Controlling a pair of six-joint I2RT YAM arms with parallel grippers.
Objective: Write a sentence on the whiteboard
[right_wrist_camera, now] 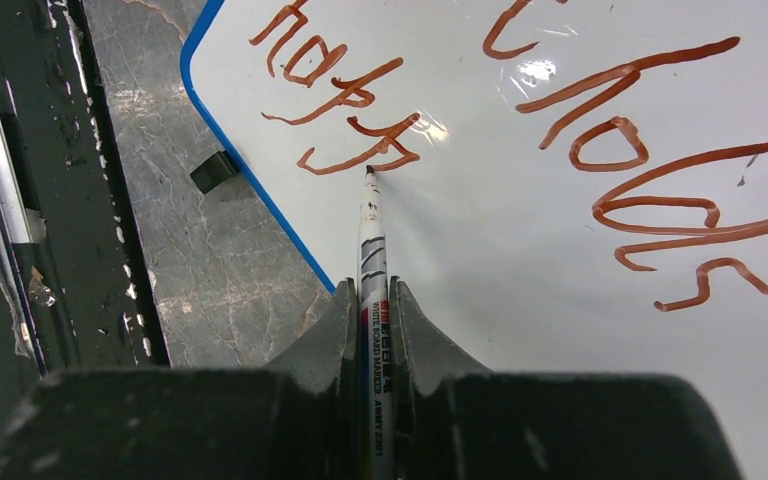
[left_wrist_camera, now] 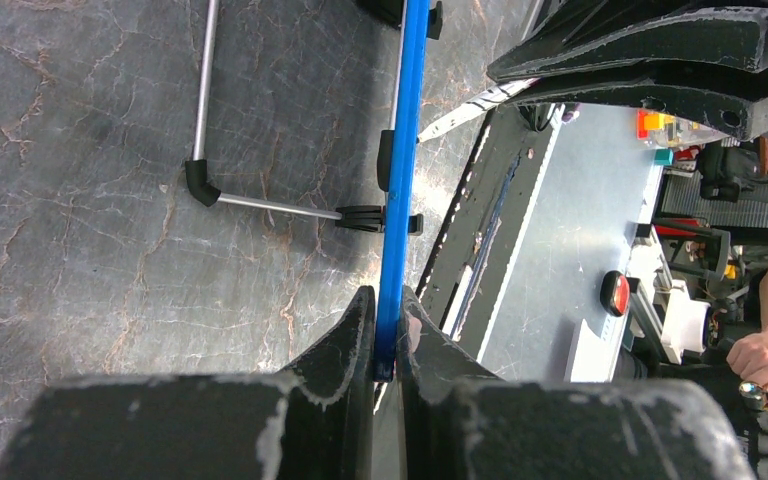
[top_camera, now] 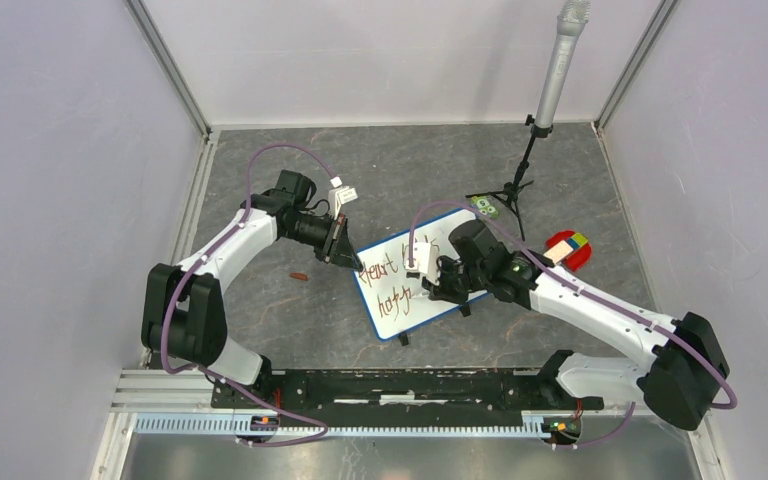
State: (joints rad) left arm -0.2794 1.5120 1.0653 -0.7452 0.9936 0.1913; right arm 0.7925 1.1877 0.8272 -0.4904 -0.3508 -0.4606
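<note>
The whiteboard (top_camera: 400, 312) lies tilted in the middle of the table, white with a blue frame. The sentence (top_camera: 385, 272) runs across it in reddish-brown letters on two lines. My left gripper (top_camera: 345, 255) is shut on the board's upper left edge. In the left wrist view the blue frame (left_wrist_camera: 401, 150) runs straight between the fingers of my left gripper (left_wrist_camera: 388, 318). My right gripper (right_wrist_camera: 372, 300) is shut on a whiteboard marker (right_wrist_camera: 371, 245). The marker's tip touches the whiteboard (right_wrist_camera: 500, 260) at the end of the lower line of the sentence (right_wrist_camera: 355, 95).
A tripod with a grey tube (top_camera: 552, 85) stands at the back right. A red object with coloured blocks (top_camera: 568, 248) lies right of the board, and a small green item (top_camera: 483, 207) behind it. A small brown piece (top_camera: 300, 275) lies to the board's left. The board's metal leg (left_wrist_camera: 260, 205) rests on the table.
</note>
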